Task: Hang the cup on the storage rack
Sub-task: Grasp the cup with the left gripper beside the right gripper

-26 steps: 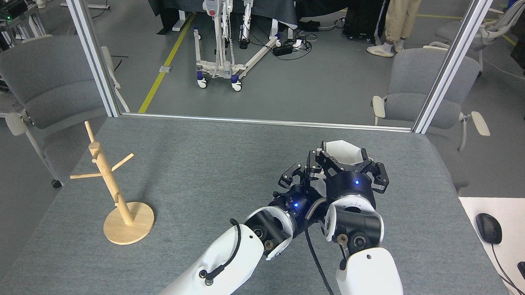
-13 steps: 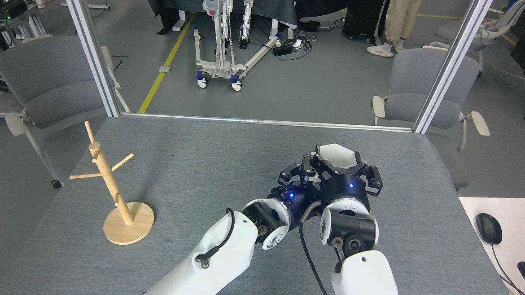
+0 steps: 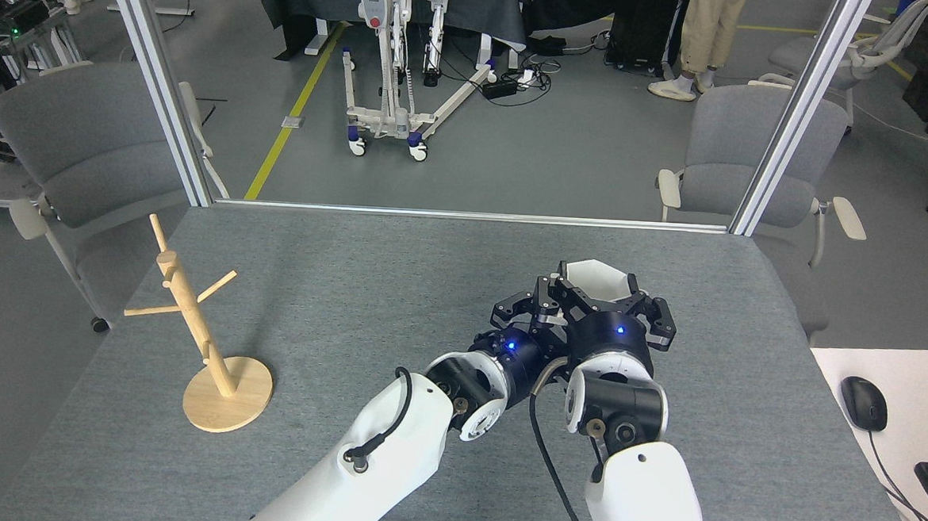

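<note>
Cup: the matte white faceted cup [image 3: 596, 277] was up in the air above the right-centre of the grey felt-covered table [image 3: 366, 303]; only its angular rim and upper wall showed above my grippers; its lower part was hidden behind them.
Right gripper: my black right gripper [image 3: 599, 298] was at the cup, its dark fingers [image 3: 569, 292] spread to either side of the white wall; whether they were pressing on the cup I could not tell; it was seen end-on from behind.
Left gripper: my black left gripper [image 3: 526, 310] lay just beside the right one, on the cup's left; its fingers looked partly parted; whether it touched the cup was hidden; clenched or released I could not tell.
Rack: the light wooden mug tree with a slim post and angled dowel pegs [image 3: 191, 318] stood on its round disc base near the table's left edge, well apart from the cup and both grippers; its pegs were bare.
Beyond the table: two grey upholstered chairs, one to the left [image 3: 81, 145] and one to the right [image 3: 743, 160]; a black computer mouse [image 3: 863, 402] on a white desk at right.
</note>
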{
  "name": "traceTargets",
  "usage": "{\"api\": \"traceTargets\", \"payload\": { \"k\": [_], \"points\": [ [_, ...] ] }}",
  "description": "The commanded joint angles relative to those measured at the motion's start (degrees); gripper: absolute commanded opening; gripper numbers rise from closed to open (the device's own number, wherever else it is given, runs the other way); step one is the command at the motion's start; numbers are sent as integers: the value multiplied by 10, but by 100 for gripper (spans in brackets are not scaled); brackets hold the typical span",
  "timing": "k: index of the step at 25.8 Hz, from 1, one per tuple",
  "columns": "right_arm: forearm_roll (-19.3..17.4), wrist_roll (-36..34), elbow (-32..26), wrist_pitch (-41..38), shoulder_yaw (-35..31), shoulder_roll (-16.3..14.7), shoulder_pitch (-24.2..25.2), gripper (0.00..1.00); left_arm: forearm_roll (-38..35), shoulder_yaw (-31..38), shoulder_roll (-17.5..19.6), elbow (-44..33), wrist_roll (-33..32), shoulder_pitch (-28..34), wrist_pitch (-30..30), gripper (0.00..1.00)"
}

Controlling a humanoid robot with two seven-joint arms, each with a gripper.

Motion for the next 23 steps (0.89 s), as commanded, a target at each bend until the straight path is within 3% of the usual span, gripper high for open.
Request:
{"api": "traceTargets", "payload": {
  "k": [1,23],
  "points": [
    [0,-1,0,-2,0,0,0,7,-1,4,0,-1,0,1,-28,0],
    [-4,-1,10,-4,0,-1,1,9,-2,15,1,6,0,1,-33,0]
  ]
}}
